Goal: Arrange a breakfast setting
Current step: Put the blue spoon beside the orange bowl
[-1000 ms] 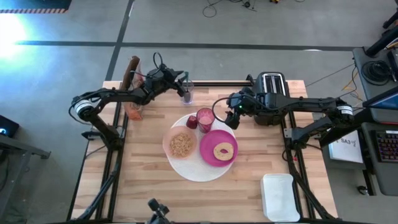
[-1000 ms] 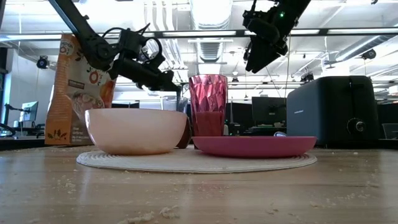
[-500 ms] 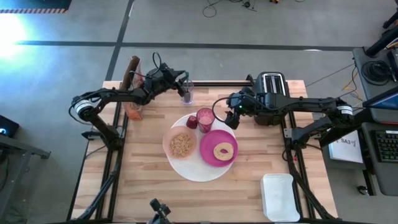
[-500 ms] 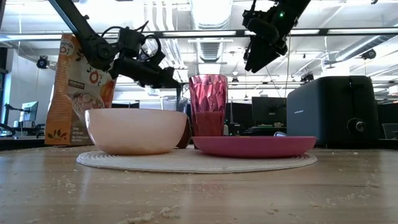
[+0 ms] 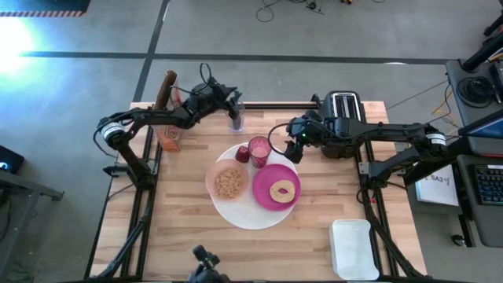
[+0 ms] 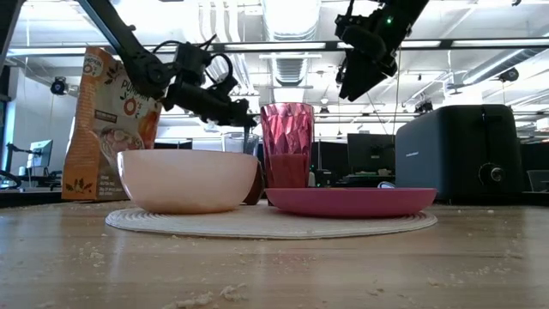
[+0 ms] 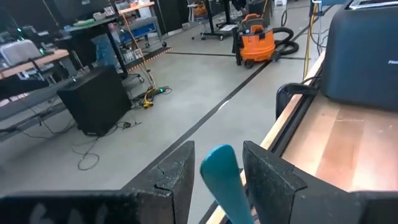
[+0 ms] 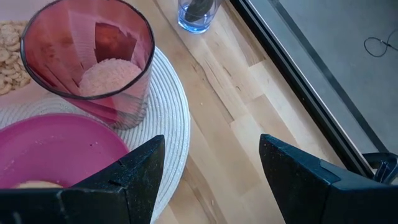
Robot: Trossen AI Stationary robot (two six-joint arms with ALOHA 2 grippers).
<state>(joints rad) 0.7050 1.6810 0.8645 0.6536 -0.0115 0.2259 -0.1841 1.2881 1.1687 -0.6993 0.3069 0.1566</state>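
Observation:
The round white placemat carries the peach bowl with cereal, the magenta plate with the bagel, the pink cup and a small red fruit. A clear glass stands near the table's far edge and holds the teal-handled spoon. My left gripper is over the glass, part open around the spoon. My right gripper hangs open and empty in the air just right of the cup, which also shows in the right wrist view. The spoon's teal handle stands near its free end between my left gripper's two open fingers. The fingers come from the table's left, slanting down. The spoon's lower end stands in the glass, and the handle leans a little, not yet held.
A black toaster stands at the far right, under my right arm. A colourful cereal bag stands at the far left. A white container lies at the near right. Crumbs lie on the wood at the near side.
My left gripper has shifted a little toward the table's far edge and right, staying over the glass. My right gripper has kept still.

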